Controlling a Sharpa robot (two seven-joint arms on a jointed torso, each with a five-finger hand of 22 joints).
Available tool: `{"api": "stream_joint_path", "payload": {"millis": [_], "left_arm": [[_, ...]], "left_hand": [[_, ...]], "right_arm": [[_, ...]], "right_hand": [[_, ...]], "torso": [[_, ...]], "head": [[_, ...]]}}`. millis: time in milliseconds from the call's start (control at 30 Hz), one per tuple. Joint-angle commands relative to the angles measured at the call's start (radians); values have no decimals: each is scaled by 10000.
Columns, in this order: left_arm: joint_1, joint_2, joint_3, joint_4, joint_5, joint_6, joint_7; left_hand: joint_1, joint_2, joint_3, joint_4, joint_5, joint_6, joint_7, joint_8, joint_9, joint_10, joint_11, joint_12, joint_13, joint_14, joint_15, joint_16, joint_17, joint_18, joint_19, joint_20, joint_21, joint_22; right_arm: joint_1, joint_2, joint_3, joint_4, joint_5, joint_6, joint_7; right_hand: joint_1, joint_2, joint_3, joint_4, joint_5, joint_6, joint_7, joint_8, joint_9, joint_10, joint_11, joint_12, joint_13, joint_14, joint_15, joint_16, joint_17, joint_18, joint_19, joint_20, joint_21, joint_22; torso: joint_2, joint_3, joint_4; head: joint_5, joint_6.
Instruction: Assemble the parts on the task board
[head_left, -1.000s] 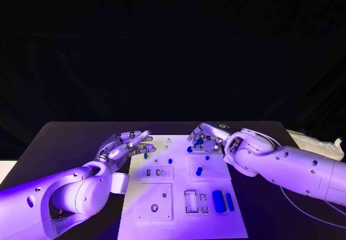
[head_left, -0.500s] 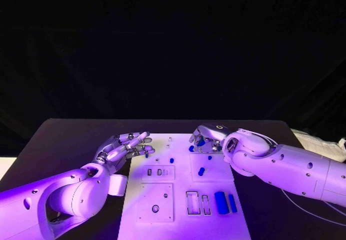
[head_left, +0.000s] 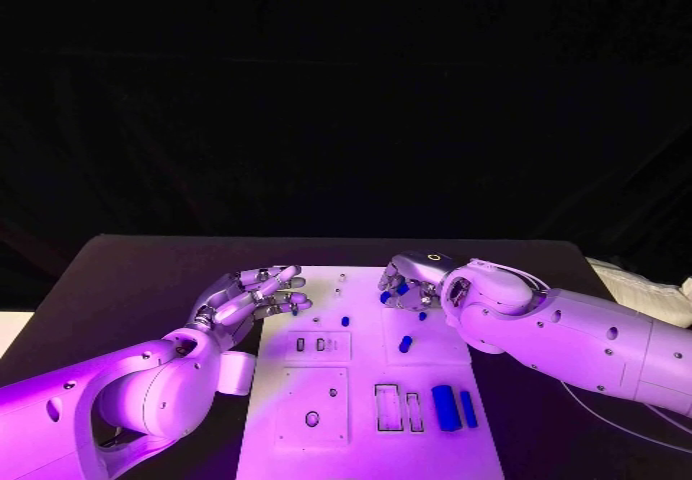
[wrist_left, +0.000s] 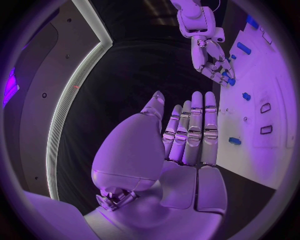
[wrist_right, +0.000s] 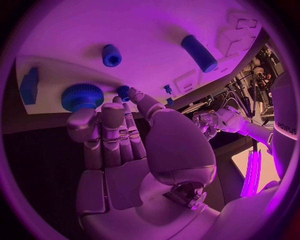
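Task board, the white flat plate (head_left: 368, 380), lay in the middle of the black bench (head_left: 130, 270), running from the near edge toward the far side. Small blue parts were spread over it: two blue bars (head_left: 453, 408) lying beside empty slots at the near right, a short blue peg (head_left: 405, 344) mid-board, smaller blue pieces further off.

Right hand (head_left: 408, 285) was at the board's far right section, fingers curled down over a blue ribbed round knob (wrist_right: 79, 97). In the right wrist view the fingertips (wrist_right: 100, 117) lay against the knob's rim; whether they truly gripped it or only touched it, I could not tell. A small blue stud (wrist_right: 112, 55) and a blue cylinder (wrist_right: 199, 53) stood apart from it on the board.

Left hand (head_left: 257, 293) hovered over the board's far left edge, fingers straight and held together, nothing in it.

Judged step: seating or turning the knob at the far right station. Next move likely called for a firm closing round the rim and a steady press or twist, wrist kept square so the knob would not tilt in its seat.
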Motion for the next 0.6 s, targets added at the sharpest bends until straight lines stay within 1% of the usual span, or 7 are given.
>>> {"api": "stream_joint_path", "payload": {"millis": [33,133,267,400,500,567,600], "left_arm": [[15,-6,11,51,27,224,22],[15,-14,12,62,27,228,14],[15,-23,14,77,27,236,5],[17,-27,16,86,27,243,-7],[17,-28,17,95,27,228,-21],[17,-30,18,102,27,208,-23],[17,-32,19,104,27,206,-23]], "left_hand": [[-102,-14,-3,-63,3,-8,86,-91,-16,-55,91,-75,-14,-2,66,-89,44,101,82,26,-74,-27],[-111,-13,-5,-73,4,-25,102,-113,-17,-74,103,-100,-16,-5,74,-107,63,100,85,31,-91,-37],[-114,-11,-5,-78,4,-32,107,-122,-17,-81,108,-110,-16,-5,77,-114,71,100,86,33,-98,-40],[-114,-8,-4,-80,4,-34,108,-125,-17,-84,109,-114,-16,-4,78,-117,74,100,87,34,-100,-42],[-114,-7,-4,-81,4,-36,109,-127,-17,-86,110,-116,-16,-4,79,-118,76,100,88,34,-102,-43],[-110,16,11,-112,7,-77,132,-171,-19,-134,131,-165,-19,6,87,-142,117,100,104,42,-128,-57],[-105,24,18,-138,6,-118,149,-208,-21,-178,146,-200,-22,12,95,-159,145,101,117,47,-145,-67]], "right_arm": [[6,41,5,-53,-200,435,-170],[7,72,5,-117,-184,487,-178],[7,123,4,-191,-168,518,-173],[7,170,4,-250,-137,467,-176],[8,187,4,-273,-123,369,-205],[8,188,4,-270,-119,248,-194],[8,184,4,-261,-117,146,-174]], "right_hand": [[9,12,76,54,-63,119,-9,4,17,3,-37,-21,-1,172,57,133,120,-210,85,-23,93,112],[13,44,125,111,-82,165,-19,9,23,35,-48,-20,0,183,52,303,308,-236,126,-24,211,285],[32,95,218,204,-128,248,-39,18,35,108,-67,-14,3,196,41,547,558,-267,171,-28,375,509],[21,182,321,360,-308,375,-107,40,57,232,-115,-5,9,169,12,692,663,-275,155,-42,478,616],[24,273,408,488,-403,491,-160,70,82,366,-160,15,21,157,-17,809,766,-288,164,-61,568,733],[52,345,475,553,-463,567,-187,94,101,460,-189,29,30,157,-41,883,838,-296,176,-77,620,803],[79,378,520,584,-516,608,-202,106,113,512,-208,33,35,157,-54,929,884,-302,183,-88,652,846]], "torso": [[36,-6,6],[49,-15,14],[72,-17,24],[84,-21,30],[96,-25,30],[103,-22,30],[104,-27,30]], "head": [[13,4],[8,10],[-23,35],[-33,17],[-33,38],[-48,53],[-52,51]]}}
